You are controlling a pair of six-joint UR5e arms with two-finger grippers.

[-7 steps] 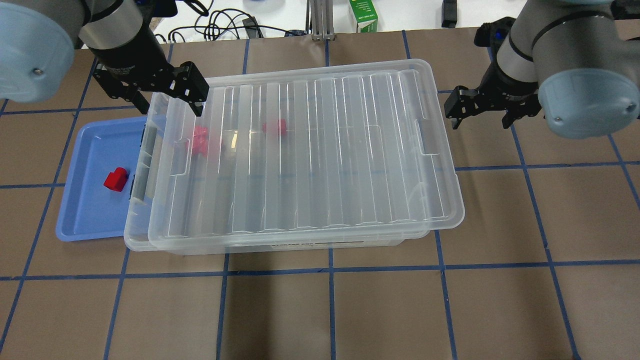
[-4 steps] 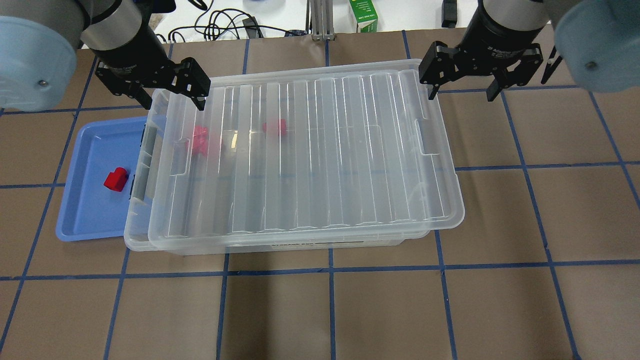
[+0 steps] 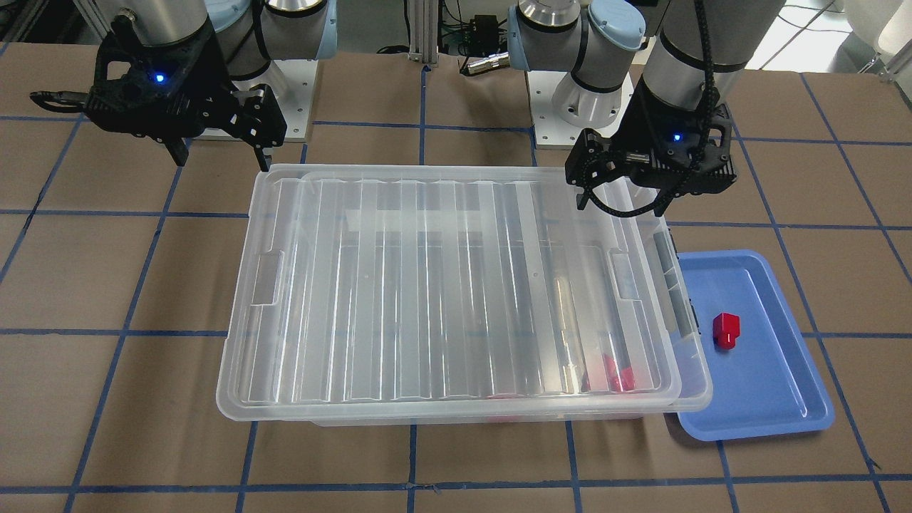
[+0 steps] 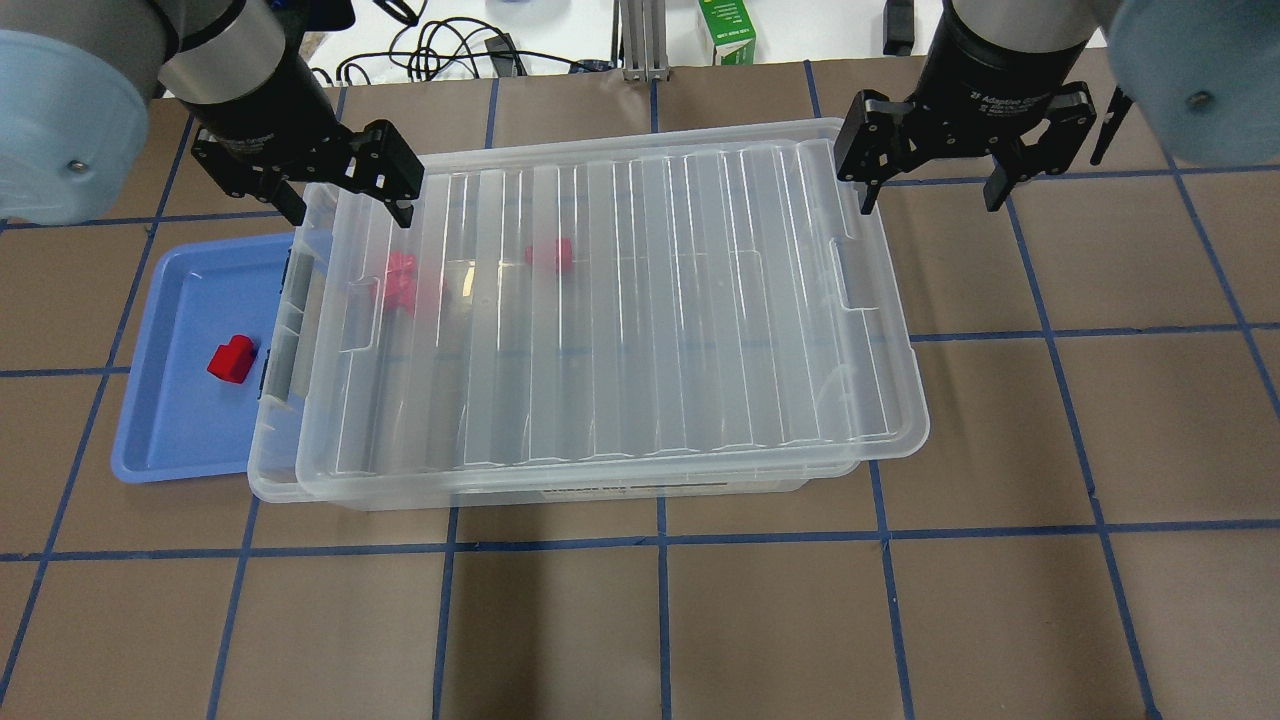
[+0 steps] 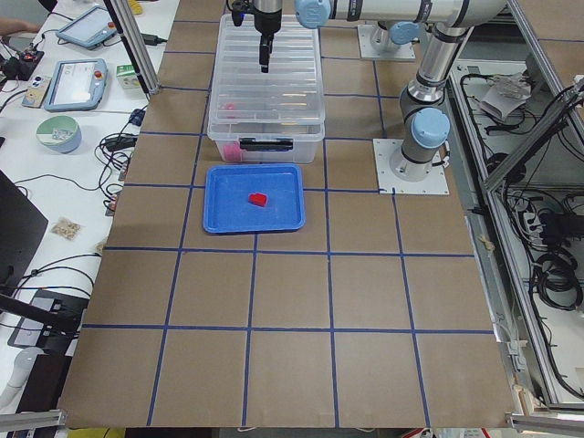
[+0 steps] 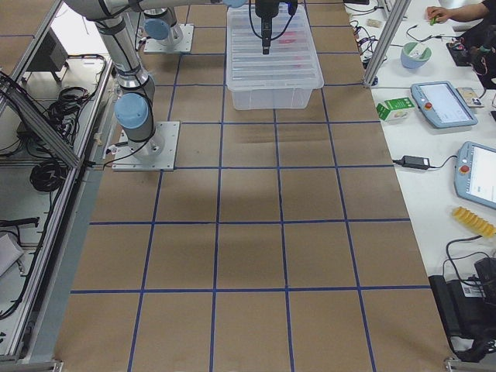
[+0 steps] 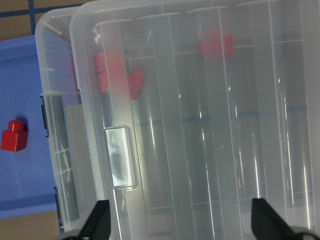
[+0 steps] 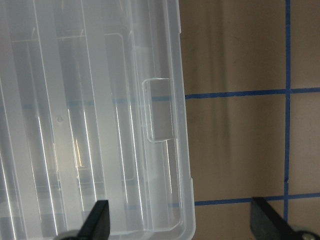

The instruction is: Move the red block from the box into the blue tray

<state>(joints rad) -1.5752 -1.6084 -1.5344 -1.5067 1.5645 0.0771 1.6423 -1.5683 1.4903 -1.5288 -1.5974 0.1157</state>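
Note:
The clear box (image 4: 600, 310) sits mid-table with its ribbed lid lying on it, slightly shifted. Two or more red blocks (image 4: 400, 280) (image 7: 115, 75) show blurred through the lid near its left end. The blue tray (image 4: 170, 420) lies at the box's left end, right beside it, with one red block (image 4: 232, 359) (image 3: 727, 330) in it. My left gripper (image 4: 347, 205) is open and empty, straddling the lid's left end. My right gripper (image 4: 930, 190) is open and empty, straddling the lid's right edge (image 8: 182, 125).
A green carton (image 4: 727, 30) and cables (image 4: 440, 50) lie beyond the table's far edge. The robot bases (image 3: 556, 121) stand behind the box. Blue tape lines grid the brown table (image 4: 700, 620).
My right arm has risen and shifted a little at the box's right end. My left gripper has barely shifted. The blocks have not moved.

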